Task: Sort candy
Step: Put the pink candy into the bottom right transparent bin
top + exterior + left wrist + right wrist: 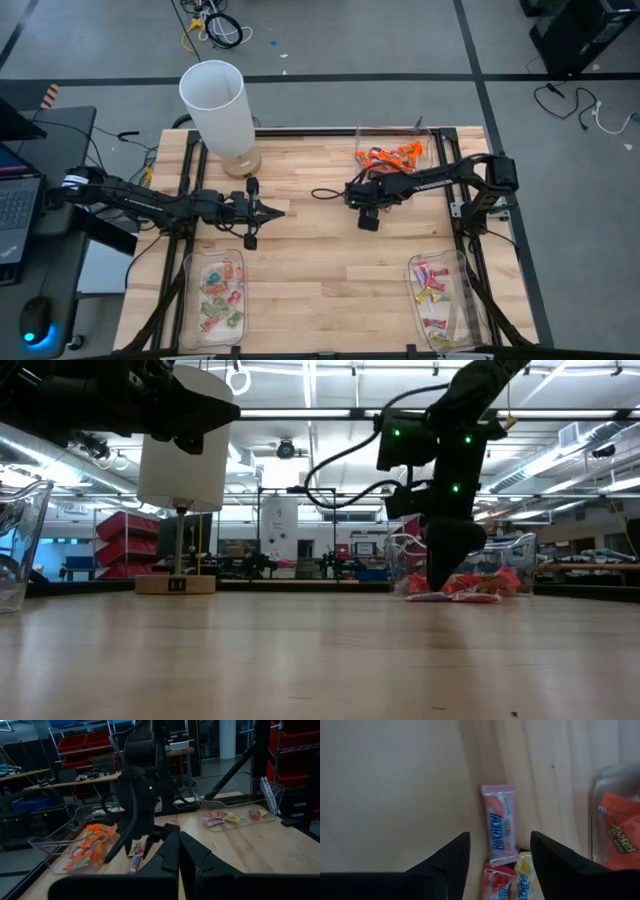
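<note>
Three loose candies lie flat on the table beside the far right tray: a pink one point(498, 822), a red-pink one point(498, 885) and a yellow one point(525, 881). My right gripper point(499, 836) points steeply down just above them, open, one finger on either side of the pink candy and touching nothing. The left wrist view shows that gripper point(141, 840) over the candy point(134, 862). My left gripper point(275, 212) hangs level above the table's left half, shut and empty.
A clear tray of orange candy point(392, 155) stands at the far right. A tray of green-and-pink candy point(220, 295) is near left, and a tray of pink-and-yellow candy point(438, 290) near right. A white cylinder on a wooden base point(215, 105) stands far left. Bare wood lies between the trays.
</note>
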Motion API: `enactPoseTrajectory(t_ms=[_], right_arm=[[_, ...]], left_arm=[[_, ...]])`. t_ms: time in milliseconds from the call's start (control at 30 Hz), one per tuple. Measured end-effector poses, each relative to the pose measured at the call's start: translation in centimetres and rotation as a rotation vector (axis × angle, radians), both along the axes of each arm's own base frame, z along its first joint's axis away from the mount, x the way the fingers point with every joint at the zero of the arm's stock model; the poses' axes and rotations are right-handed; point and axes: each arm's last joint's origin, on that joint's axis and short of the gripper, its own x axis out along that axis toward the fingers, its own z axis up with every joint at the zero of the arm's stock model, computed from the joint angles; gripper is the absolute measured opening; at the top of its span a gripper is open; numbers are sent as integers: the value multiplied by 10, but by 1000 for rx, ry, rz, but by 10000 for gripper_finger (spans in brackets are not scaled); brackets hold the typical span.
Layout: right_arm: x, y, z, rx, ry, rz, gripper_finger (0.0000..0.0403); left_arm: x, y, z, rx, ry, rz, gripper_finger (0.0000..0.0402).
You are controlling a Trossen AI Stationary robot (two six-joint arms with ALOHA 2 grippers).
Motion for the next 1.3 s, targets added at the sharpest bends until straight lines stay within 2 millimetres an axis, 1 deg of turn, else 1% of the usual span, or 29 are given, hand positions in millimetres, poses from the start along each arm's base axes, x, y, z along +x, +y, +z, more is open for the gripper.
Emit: enactPoseTrajectory(t_ms=[233,567,967,1200,1300], right_arm=[[-6,-10,-9,-2,-10,-40,196],[-3,-16,-9,8,-53,-39,195],[-2,-15,-9,49,-72,-43,193],[-8,-14,-18,49,-81,-48,190],[-8,-14,-19,56,-87,-64,190]], left_arm=[[0,0,0,0,0,1,5],[0,0,0,1,0,2,5],[0,0,-1,2,11,2,5],[0,0,-1,2,12,2,5],[0,0,-1,2,12,2,5]])
